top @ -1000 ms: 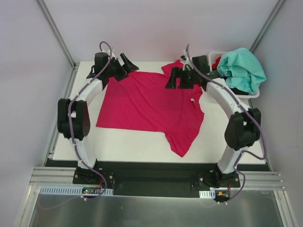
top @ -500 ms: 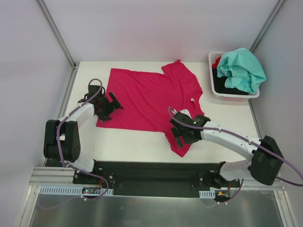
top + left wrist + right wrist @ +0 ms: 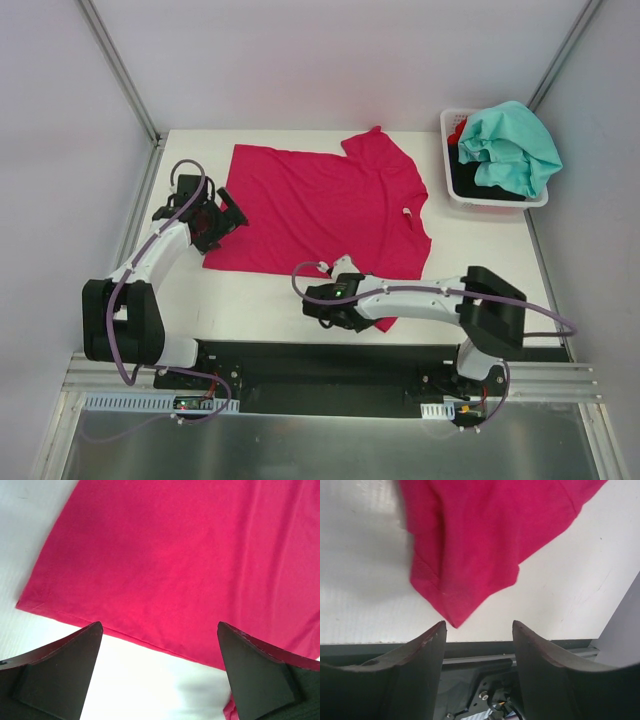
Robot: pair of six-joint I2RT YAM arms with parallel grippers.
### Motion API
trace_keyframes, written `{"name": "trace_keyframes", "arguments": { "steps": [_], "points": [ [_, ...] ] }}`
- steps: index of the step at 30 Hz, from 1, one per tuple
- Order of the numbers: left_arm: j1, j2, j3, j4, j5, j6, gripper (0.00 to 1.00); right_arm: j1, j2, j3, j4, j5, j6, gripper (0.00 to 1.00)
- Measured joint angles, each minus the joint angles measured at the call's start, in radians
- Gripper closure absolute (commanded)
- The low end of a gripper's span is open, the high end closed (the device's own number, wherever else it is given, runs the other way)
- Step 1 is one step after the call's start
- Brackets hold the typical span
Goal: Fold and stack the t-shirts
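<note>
Our right pincer (image 3: pixel 479 626) stands open at the near sleeve (image 3: pixel 470 555) of the pink t-shirt (image 3: pixel 320 205), flat on the table (image 3: pixel 260 295); left pincer (image 3: pixel 160 625) open at its hem (image 3: pixel 115 630). Next we should pinch and fold.

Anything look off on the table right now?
Nothing damaged. The magenta t-shirt lies spread but skewed to the table edges, its near sleeve creased and reaching almost to the front edge. The teal t-shirt is heaped over the rim of the white basket, spilling out.
</note>
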Motion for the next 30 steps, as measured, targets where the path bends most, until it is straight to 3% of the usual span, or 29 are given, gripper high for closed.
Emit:
{"name": "trace_keyframes", "arguments": {
  "steps": [4,19,30],
  "points": [
    [0.006,0.000,0.007,-0.035,-0.019,0.014,0.01,0.029,0.104,0.058,0.002,0.020,0.030,0.44],
    [0.006,0.004,0.017,-0.058,-0.020,0.022,0.01,0.050,0.249,0.201,-0.006,0.058,0.050,0.39],
    [0.006,0.004,0.040,-0.073,-0.020,0.040,0.01,0.055,0.333,0.211,-0.002,0.093,0.061,0.38]
  ]
}}
